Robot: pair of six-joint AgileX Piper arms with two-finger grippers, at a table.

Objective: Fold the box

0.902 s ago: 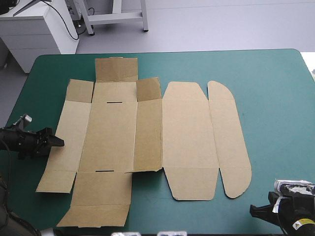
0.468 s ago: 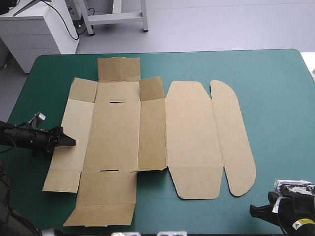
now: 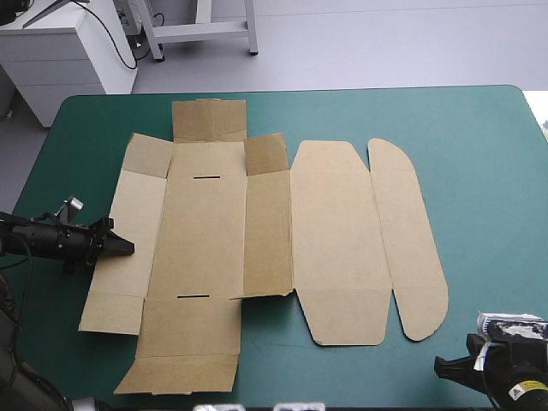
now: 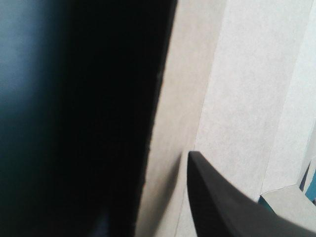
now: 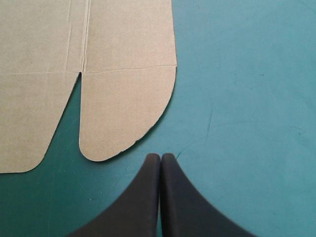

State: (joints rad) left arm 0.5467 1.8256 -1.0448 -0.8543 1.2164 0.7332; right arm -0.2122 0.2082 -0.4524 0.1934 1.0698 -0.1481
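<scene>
The brown box (image 3: 265, 231) lies flat and unfolded across the left and middle of the teal-green table (image 3: 488, 171). Its rounded lid flap is on the right. My left gripper (image 3: 128, 247) reaches in low from the table's left side and is part open around the edge of the box's left panel (image 4: 237, 98). One black finger (image 4: 222, 202) rests on top of the board, and the other is hidden in dark shadow. My right gripper (image 5: 160, 157) is shut and holds nothing. It hovers over the cover just short of the rounded flap (image 5: 118, 113), at the near right corner (image 3: 441, 366).
The box's near-left flaps (image 3: 175, 372) reach almost to the table's front edge. A broad strip of teal-green cover (image 3: 479, 257) lies between the rounded flap and the table's right edge.
The left gripper has slid to the right onto the left panel, and the whole sheet has shifted a little rightward with it. The right gripper has stayed still.
</scene>
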